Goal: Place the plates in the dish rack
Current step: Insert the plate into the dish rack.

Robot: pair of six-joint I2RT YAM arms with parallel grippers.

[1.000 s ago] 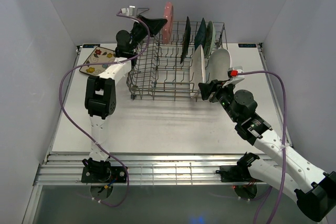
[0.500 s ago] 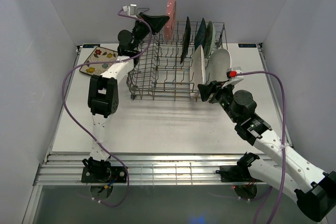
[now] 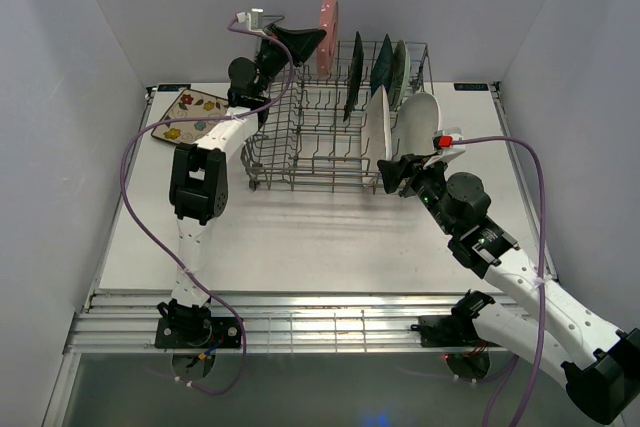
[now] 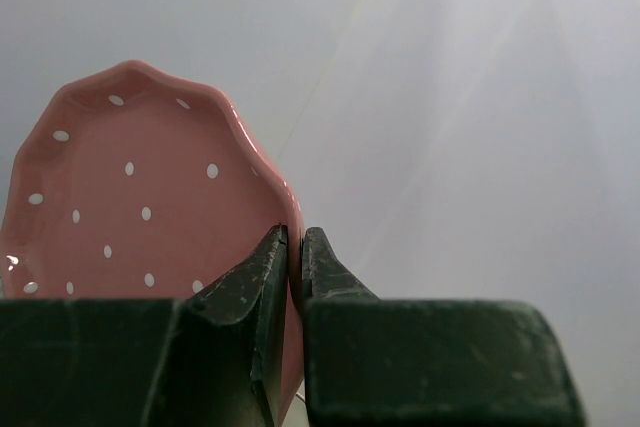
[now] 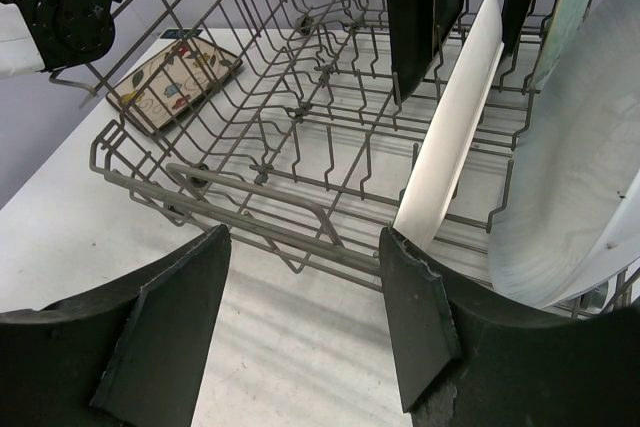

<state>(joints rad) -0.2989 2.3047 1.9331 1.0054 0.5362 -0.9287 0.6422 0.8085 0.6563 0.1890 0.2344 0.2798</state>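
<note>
Pink dotted round plate (image 4: 130,197), lower part hidden behind the left gripper (image 4: 295,239) clamped on its rim, hangs at twelve o'clock; right gripper (image 5: 300,252) jaws stand apart.

Pink dotted round ceramic plate (image 4: 130,197): the glaze is smooth and glossy, with soft highlights along the scalloped rim. Fingers (image 4: 250,297) of the left gripper (image 4: 294,242) are matt black plastic, faintly grainy. Fingers (image 5: 160,327) of the right gripper (image 5: 300,237) are the same matt black plastic, rough and chipped at the edges. Large rectangular grey wire dish rack (image 5: 250,182): metal wire with a dull, smooth finish. White rectangular plate (image 5: 450,127) and white oval plate (image 5: 570,167) look smooth, with a low sheen. Dark square plate (image 5: 420,7) shows a slight gloss. White table (image 3: 300,237): matt, even.
</note>
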